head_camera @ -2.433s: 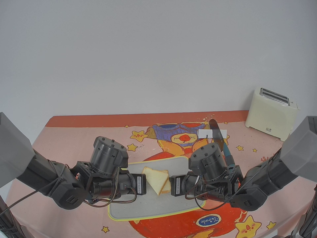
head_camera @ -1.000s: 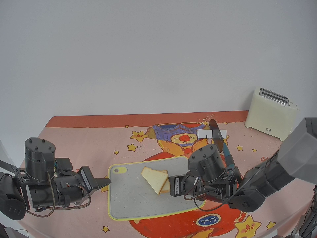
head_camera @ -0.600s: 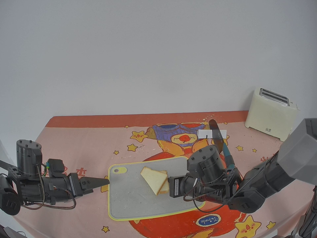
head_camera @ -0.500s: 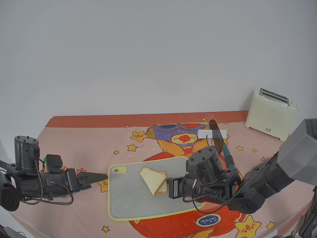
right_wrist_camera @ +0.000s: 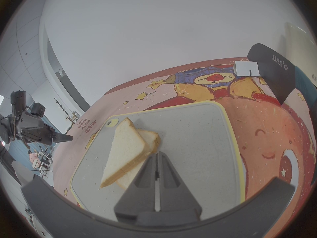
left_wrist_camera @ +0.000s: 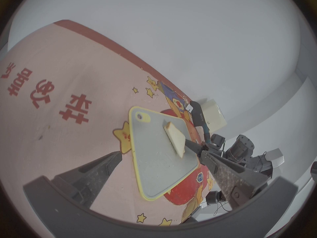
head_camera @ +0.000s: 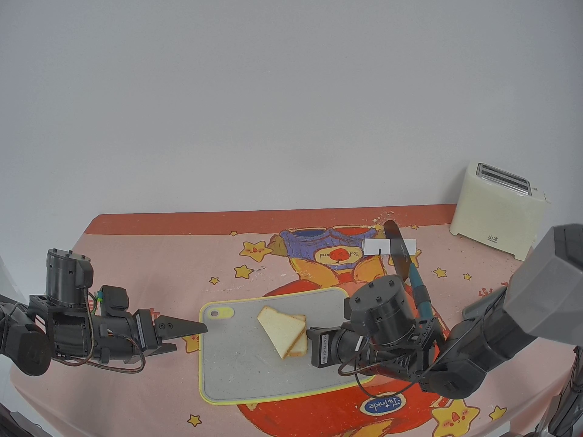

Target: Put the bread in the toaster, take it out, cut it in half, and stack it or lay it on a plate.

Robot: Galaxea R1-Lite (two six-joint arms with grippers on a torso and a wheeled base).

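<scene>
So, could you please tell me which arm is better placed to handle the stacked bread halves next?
Right, probably. The right gripper, shut, sits against the stacked bread halves on the cutting board; the left gripper, open, sits off the board's left edge.

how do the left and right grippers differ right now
The left gripper has its fingers spread open; the right gripper has its fingers shut together. The left gripper is at the hole end of the cutting board, away from the bread; the right gripper's tips are against the stacked bread halves. Both hold nothing and point toward each other.
</scene>
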